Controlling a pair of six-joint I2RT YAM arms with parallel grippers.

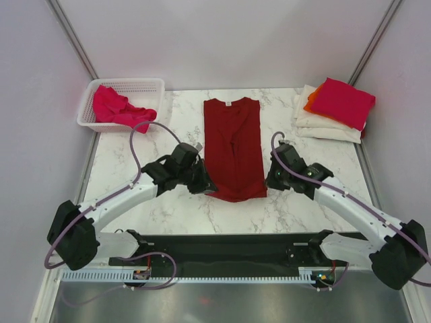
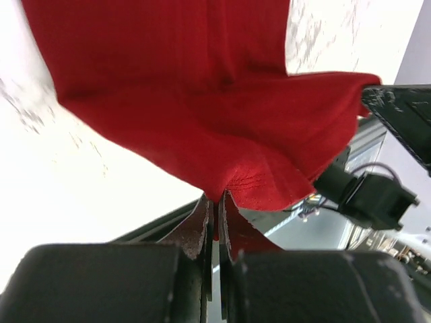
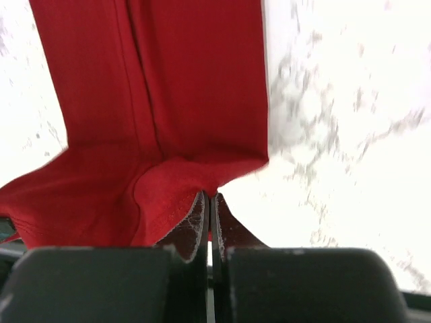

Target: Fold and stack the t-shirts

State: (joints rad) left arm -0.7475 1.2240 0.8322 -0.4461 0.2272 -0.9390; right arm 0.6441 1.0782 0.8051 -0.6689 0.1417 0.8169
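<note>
A dark red t-shirt (image 1: pixel 233 145) lies lengthwise in the middle of the marble table, sleeves folded in, collar at the far end. My left gripper (image 1: pixel 208 188) is shut on its near left hem corner (image 2: pixel 229 182), lifted a little off the table. My right gripper (image 1: pixel 269 180) is shut on the near right hem corner (image 3: pixel 202 182). A bright pink t-shirt (image 1: pixel 116 109) lies crumpled in the white basket (image 1: pixel 157 84). At the far right sits a folded stack: a pink t-shirt (image 1: pixel 342 101) on top, an orange one (image 1: pixel 310 105) and cream-white ones (image 1: pixel 323 124) beneath.
The basket stands at the table's far left corner, the folded stack at the far right. White walls close in both sides and the back. A black rail with the arm bases (image 1: pixel 222 245) runs along the near edge.
</note>
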